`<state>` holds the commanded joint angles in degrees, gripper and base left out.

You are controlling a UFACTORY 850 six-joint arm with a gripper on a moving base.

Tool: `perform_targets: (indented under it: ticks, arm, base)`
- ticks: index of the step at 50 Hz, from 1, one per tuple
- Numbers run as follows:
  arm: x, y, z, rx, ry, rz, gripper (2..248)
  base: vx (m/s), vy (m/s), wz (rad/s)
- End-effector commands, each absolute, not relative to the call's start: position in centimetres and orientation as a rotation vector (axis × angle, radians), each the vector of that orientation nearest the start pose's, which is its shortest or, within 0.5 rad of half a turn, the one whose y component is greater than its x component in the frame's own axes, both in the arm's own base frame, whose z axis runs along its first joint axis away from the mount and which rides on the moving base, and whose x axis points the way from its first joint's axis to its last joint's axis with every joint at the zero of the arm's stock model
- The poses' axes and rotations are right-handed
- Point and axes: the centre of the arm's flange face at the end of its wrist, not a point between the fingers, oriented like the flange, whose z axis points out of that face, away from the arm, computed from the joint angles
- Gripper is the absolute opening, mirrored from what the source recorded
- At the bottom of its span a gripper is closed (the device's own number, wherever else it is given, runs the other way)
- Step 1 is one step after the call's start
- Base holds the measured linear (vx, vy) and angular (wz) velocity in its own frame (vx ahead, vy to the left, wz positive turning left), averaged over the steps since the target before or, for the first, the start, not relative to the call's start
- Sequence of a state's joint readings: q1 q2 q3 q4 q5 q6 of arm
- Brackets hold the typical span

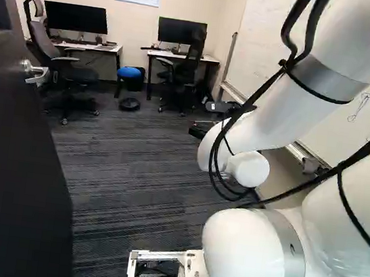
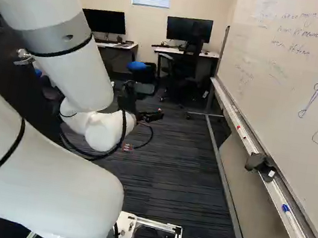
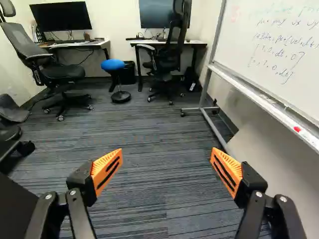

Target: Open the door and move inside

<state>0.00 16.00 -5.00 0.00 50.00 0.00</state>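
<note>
"Left base view: where's the flat dark door?"
"At nine o'clock, standing open, its silver metal lever free; black, orange-padded fingers wide apart, empty."
"Next move?"
"Opening looks done; drive inside, towards twelve."

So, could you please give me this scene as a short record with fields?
door: standing open, left base view's left side
door handle: metal, not gripped
gripper: open, nothing between its fingers
floor: striped dark carpet
whiteboard: right base view's right side
far side: desks, monitors, office chairs, blue-topped stool
</note>
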Motion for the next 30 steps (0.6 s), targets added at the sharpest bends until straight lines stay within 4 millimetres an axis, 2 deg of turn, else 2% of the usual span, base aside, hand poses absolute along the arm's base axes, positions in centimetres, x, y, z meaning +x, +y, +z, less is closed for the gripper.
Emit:
perform_targets:
  ticks: [30]
  arm:
    - [27.03, 0.0, 36.56, -2.558, 0.0, -1.824, 247]
  base:
    - [0.193, 0.0, -0.009]
